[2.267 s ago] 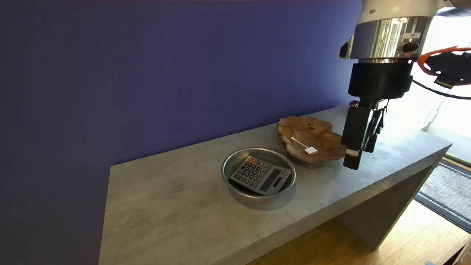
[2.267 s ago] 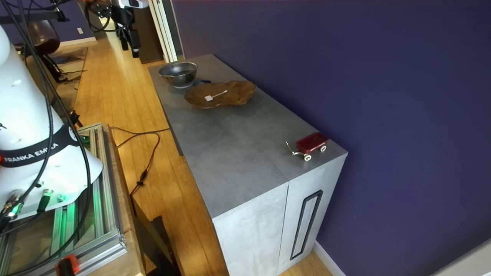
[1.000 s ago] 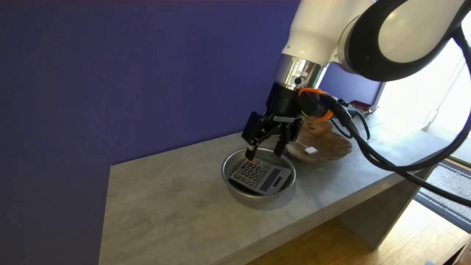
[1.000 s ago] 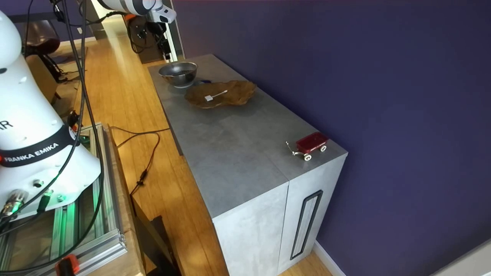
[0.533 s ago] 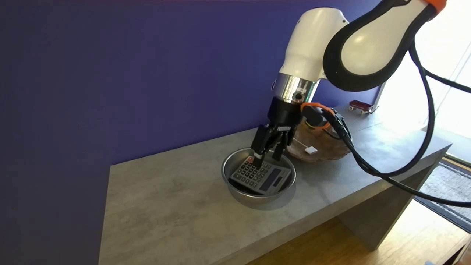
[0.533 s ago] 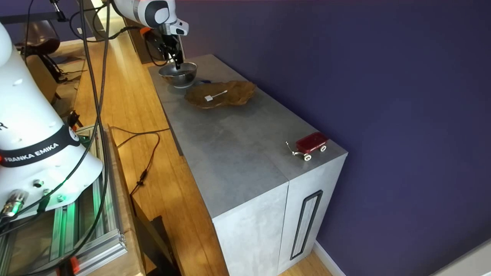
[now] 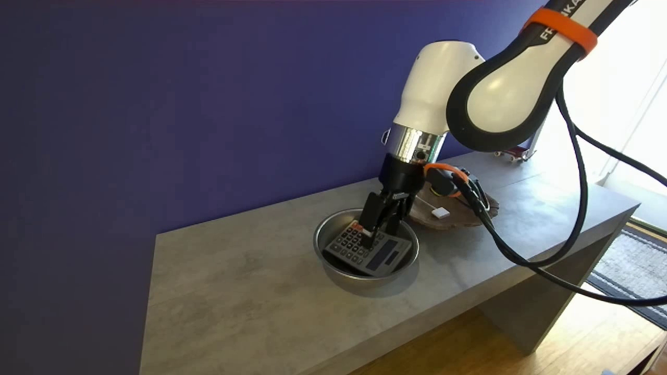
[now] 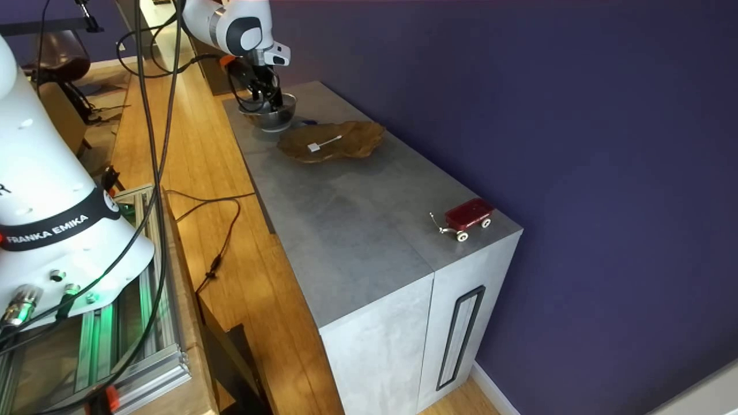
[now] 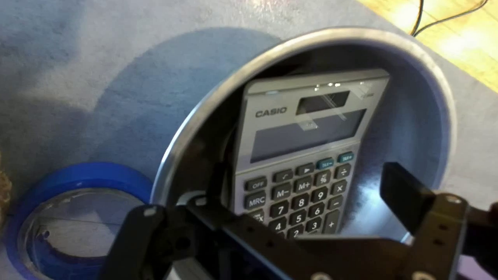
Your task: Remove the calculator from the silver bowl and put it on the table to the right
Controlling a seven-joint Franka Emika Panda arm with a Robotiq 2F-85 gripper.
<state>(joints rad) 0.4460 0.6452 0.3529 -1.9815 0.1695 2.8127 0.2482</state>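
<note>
The grey calculator (image 7: 383,255) lies tilted inside the silver bowl (image 7: 359,283), its keys facing up. In the wrist view the calculator (image 9: 307,136) shows its display and upper key rows; its lower end is hidden by the gripper. My gripper (image 7: 380,236) points down inside the bowl's rim. In the wrist view the gripper (image 9: 309,186) is open, with one finger close along the calculator's left edge and the other apart from its right edge. I cannot tell whether the left finger touches it. The bowl (image 8: 274,120) stands on the grey table (image 8: 357,196).
A brown wooden dish (image 8: 360,144) holding a white adapter (image 8: 313,147) is beside the bowl. A blue tape ring (image 9: 81,179) lies close to the bowl. A small red wagon (image 8: 468,214) stands at the table's far end. A purple wall (image 7: 234,114) runs behind the table.
My gripper came from over the wooden dish's side to above the bowl, turned, and moved down into it around the calculator. The calculator and bowl have not moved.
</note>
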